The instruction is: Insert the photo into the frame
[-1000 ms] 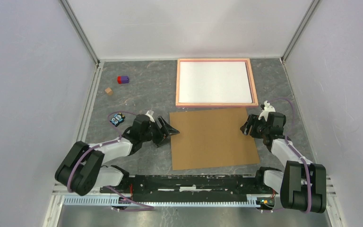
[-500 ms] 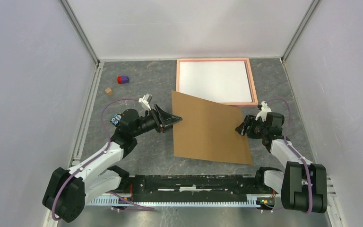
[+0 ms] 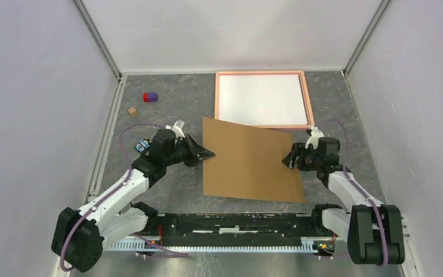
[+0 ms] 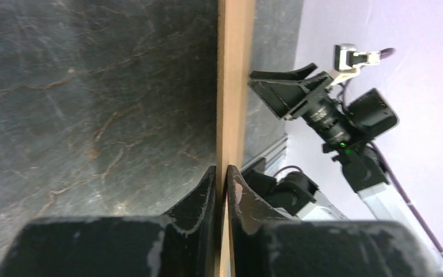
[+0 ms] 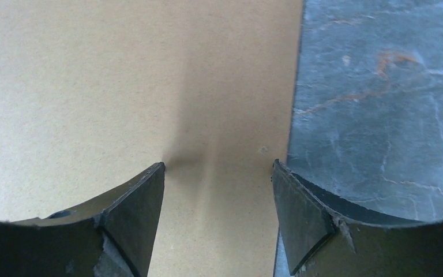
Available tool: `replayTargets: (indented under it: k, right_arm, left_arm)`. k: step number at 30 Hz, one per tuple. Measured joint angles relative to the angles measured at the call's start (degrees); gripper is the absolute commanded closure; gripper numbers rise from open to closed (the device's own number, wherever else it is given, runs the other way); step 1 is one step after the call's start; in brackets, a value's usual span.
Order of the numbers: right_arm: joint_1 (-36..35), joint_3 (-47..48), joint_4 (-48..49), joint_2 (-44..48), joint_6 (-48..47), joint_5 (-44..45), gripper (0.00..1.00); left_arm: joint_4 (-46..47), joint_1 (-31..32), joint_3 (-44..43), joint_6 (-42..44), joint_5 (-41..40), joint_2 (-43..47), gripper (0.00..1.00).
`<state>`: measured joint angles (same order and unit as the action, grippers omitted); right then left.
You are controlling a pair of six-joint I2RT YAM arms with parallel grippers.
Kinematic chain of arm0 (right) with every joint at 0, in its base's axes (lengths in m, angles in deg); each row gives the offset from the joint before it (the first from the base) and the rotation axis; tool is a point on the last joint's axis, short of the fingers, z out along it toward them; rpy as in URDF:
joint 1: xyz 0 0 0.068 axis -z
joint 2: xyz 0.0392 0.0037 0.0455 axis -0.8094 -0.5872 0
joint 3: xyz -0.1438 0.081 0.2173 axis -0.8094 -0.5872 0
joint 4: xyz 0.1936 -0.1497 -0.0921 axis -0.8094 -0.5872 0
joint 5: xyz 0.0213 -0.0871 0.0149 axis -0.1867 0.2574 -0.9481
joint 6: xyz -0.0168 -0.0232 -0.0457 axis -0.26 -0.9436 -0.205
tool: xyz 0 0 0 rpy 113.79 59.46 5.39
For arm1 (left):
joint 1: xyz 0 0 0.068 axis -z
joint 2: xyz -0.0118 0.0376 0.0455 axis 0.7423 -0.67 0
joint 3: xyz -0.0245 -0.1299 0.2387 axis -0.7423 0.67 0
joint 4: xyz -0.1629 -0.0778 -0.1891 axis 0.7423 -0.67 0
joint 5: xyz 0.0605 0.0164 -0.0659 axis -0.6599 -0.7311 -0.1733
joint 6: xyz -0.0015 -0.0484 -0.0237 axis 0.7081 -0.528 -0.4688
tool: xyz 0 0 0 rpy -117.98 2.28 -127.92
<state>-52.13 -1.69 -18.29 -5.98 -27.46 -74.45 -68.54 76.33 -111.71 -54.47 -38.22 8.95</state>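
Narrowed the left gripper (image 3: pixel 207 154) onto the left edge of the brown backing board (image 3: pixel 248 164), pinching it, and swung it up aslant since a second before. Held the right gripper (image 3: pixel 289 161) wide at the board's right edge, gripping nothing. Found the photo (image 3: pixel 262 98) white back up inside the frame (image 3: pixel 216 104), far across the table (image 3: pixel 167 115). Judged the photo light, limp and easily creased; best taken by its border.
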Motion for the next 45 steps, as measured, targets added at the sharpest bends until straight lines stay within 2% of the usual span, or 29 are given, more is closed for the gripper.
replayTargets:
  k: [3,10,15,19,24,30,32,34,38,41,45]
  right_arm:
    - [-5.31,1.70,-2.86,0.61,-0.59,4.35,0.24]
    - [-19.76,10.40,-13.90,2.45,-2.36,16.24,0.21]
    - [-25.55,16.31,-19.37,2.32,-3.61,23.67,0.16]
    - [-29.20,17.90,-21.35,2.12,-3.58,26.73,0.14]
    - [-31.82,19.26,-22.12,0.61,-2.80,26.71,0.12]
    - [-34.71,20.26,-21.79,0.09,-1.53,26.56,0.11]
    - [-37.42,20.92,-21.29,-0.24,-1.33,26.58,0.11]
    - [-41.55,22.10,-20.24,-1.09,-1.14,26.97,0.11]
    - [-54.12,26.36,-15.87,-4.22,-1.20,31.15,0.11]
    - [-66.31,30.75,-9.57,-8.15,-2.99,37.55,0.11]
    - [-78.58,35.71,0.55,-14.78,-7.37,46.64,0.11]
  left_arm:
    - [-1.66,-0.02,-0.09,1.29,-0.79,-0.50,0.97]
    - [-5.64,-0.02,-3.52,3.41,-1.62,0.09,0.98]
    - [-15.91,-0.11,-9.99,8.02,-4.13,2.73,0.98]
    - [-30.86,-0.31,-21.94,13.57,-10.69,4.31,0.98]
    - [-48.81,-0.33,-41.64,22.25,-23.96,4.92,0.98]
    - [-64.85,-0.63,-64.04,31.63,-40.92,1.73,0.98]
    - [-68.52,-0.92,-68.70,33.42,-44.92,0.28,0.98]
    - [-71.23,-0.96,-71.73,34.10,-47.71,-1.49,0.98]
    - [-71.17,-1.05,-71.71,34.05,-49.72,-5.29,0.98]
    - [-67.49,-1.05,-71.17,33.97,-50.21,-7.17,0.98]
    - [-66.14,-1.03,-70.86,33.92,-50.05,-8.66,0.98]
